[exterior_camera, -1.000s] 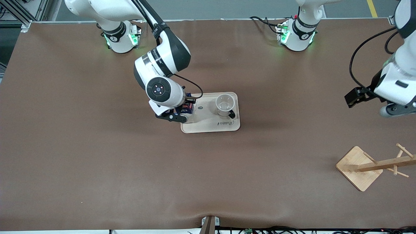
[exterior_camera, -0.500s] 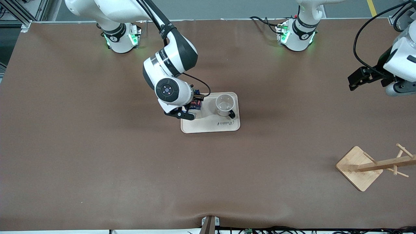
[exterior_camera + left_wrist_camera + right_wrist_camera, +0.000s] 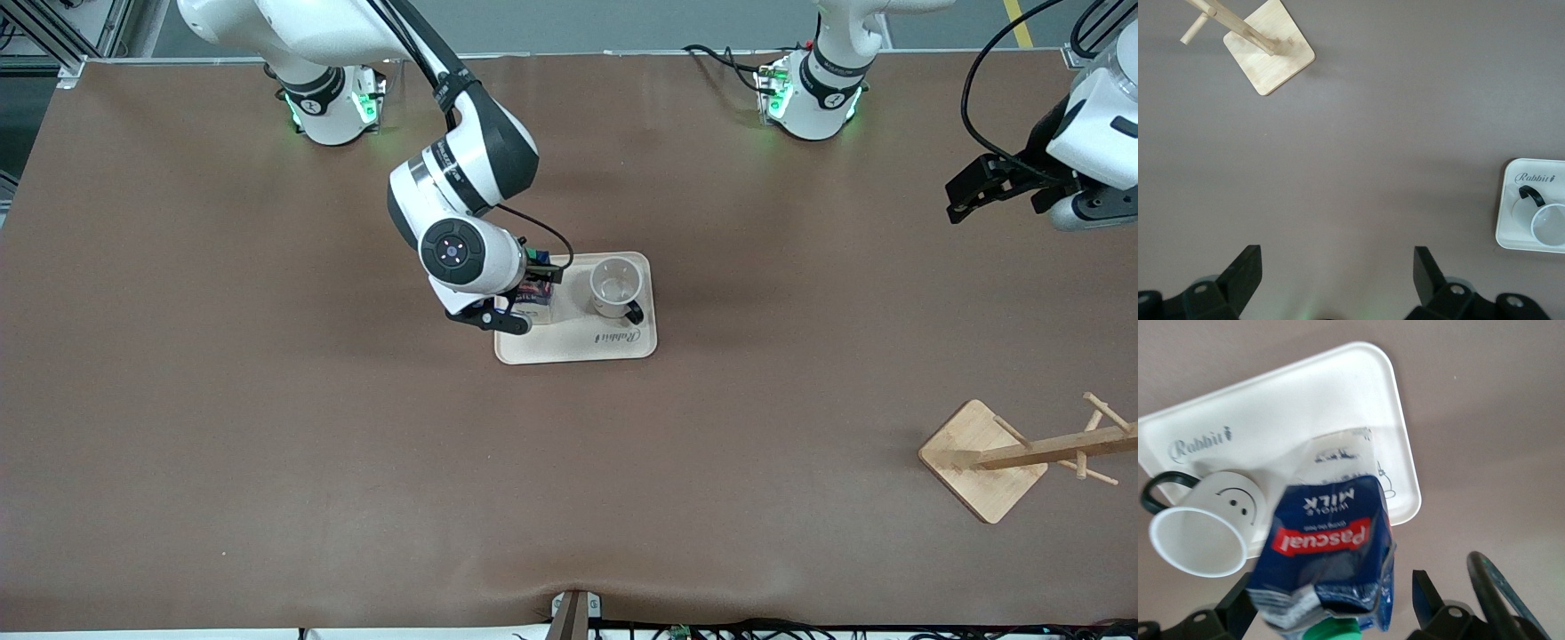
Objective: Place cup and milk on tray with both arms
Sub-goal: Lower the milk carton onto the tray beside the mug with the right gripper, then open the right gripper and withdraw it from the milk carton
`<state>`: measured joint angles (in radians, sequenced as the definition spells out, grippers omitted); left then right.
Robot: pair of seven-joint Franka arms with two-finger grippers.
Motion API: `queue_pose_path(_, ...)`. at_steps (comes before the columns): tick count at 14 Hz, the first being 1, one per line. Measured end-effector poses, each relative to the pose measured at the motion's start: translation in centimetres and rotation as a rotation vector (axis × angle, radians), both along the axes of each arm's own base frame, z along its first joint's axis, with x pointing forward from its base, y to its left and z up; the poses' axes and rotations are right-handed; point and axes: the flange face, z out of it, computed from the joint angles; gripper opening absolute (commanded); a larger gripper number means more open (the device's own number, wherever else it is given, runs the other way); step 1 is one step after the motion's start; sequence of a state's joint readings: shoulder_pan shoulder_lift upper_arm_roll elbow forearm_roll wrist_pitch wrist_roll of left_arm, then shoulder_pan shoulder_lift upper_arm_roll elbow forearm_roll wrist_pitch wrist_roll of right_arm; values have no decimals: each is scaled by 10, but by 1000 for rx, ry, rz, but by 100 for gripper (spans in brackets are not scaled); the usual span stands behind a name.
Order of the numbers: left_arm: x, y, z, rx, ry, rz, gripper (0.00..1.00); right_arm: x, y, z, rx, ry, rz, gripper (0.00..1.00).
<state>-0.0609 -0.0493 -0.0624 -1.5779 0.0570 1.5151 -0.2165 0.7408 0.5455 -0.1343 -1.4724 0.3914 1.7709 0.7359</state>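
The cream tray [image 3: 578,347] lies mid-table. The white smiley cup [image 3: 615,286] stands upright on it, toward the left arm's end; it also shows in the right wrist view [image 3: 1205,530]. The blue milk carton [image 3: 535,292] stands on the tray's other end, beside the cup. My right gripper [image 3: 520,298] is around the carton [image 3: 1328,547] with its jaws open, and there is a gap at one finger [image 3: 1426,593]. The green cap [image 3: 1331,631] points up at the palm. My left gripper [image 3: 962,203] is open and empty [image 3: 1335,267], high over the left arm's end of the table.
A wooden stand with pegs on a square base [image 3: 982,458] sits near the front camera at the left arm's end; it also shows in the left wrist view [image 3: 1268,50]. Brown table cover [image 3: 356,444] all around.
My right arm carried the milk from the tray's edge onto the tray, and its jaws now stand open around it. My left arm has risen and drawn back toward its base.
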Motion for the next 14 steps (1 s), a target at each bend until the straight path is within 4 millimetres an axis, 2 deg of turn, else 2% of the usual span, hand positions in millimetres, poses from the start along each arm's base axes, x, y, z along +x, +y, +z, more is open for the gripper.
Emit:
queue_pose_path(4, 3, 15, -3, 0, -1, 28, 100, 12, -9, 31, 5, 19, 2, 100)
queue_pose_path(7, 3, 18, -4, -1, -1, 33, 100, 28, -34, 73, 4, 42, -6, 100)
queue_pose_path(9, 3, 22, -4, -1, 0, 41, 100, 45, -74, 105, -11, 80, -36, 100)
queue_pose_path(12, 4, 30, -4, -1, -1, 56, 100, 74, -163, 143, -39, 120, -129, 100)
queue_pose_path(14, 4, 31, -4, -1, -2, 58, 100, 84, -219, 166, -68, 91, -190, 100)
